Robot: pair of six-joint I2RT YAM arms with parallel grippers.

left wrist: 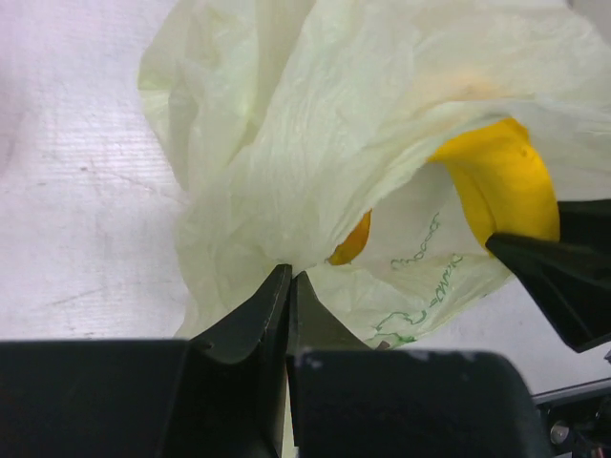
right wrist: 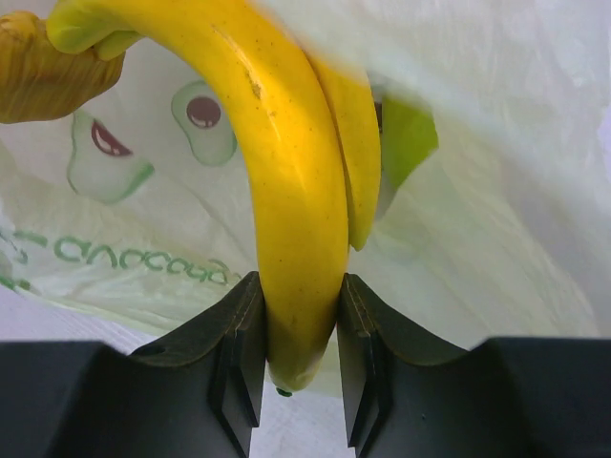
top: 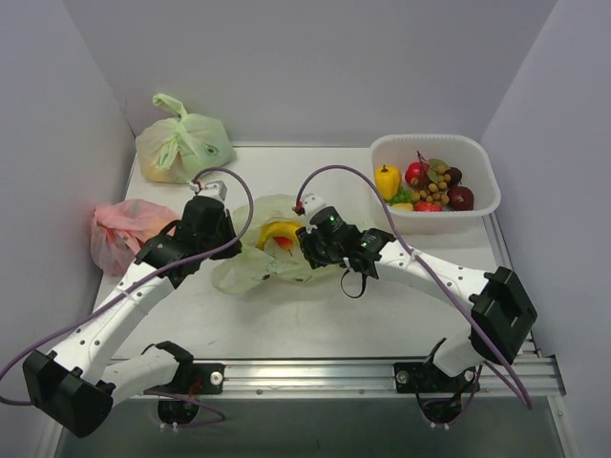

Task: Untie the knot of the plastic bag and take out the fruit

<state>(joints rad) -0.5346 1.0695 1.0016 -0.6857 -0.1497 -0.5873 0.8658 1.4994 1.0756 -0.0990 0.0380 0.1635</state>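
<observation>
The left claw (left wrist: 286, 283) is pinched shut on a fold of the plastic bag (left wrist: 334, 143). The bag lies crumpled in the middle of the counter (top: 315, 315), its mouth gaping to the right, and no knot shows on it. The right claw (right wrist: 298, 296) is clamped on the bananas (right wrist: 296, 191) close to their lower tip, with most of the fruit under the bag's film.

The weak point is that grip. It sits low on a smooth, curved skin, so a pull could let the bananas swivel or squirt out of the jaws. The film drapes over their upper part and may cling or catch on the stalk end. The bag would then travel with the fruit rather than let it go. The left pinch holds only thin plastic, which could slide free or tear under a hard tug. A green fruit (right wrist: 408, 143) sits just behind the bananas and might roll out onto the counter.

The counter is white and matt with faint scuffs, and it looks slick enough for the bag to skate. A white tub (top: 449, 222) of other fruit stands far right. A second plump green bag (top: 186, 143) sits far left, and a pink bag (top: 124, 234) lies at the left edge. Pale grey-lilac walls close in on the left, far and right sides, and a metal rail (top: 315, 377) runs along the near edge.
</observation>
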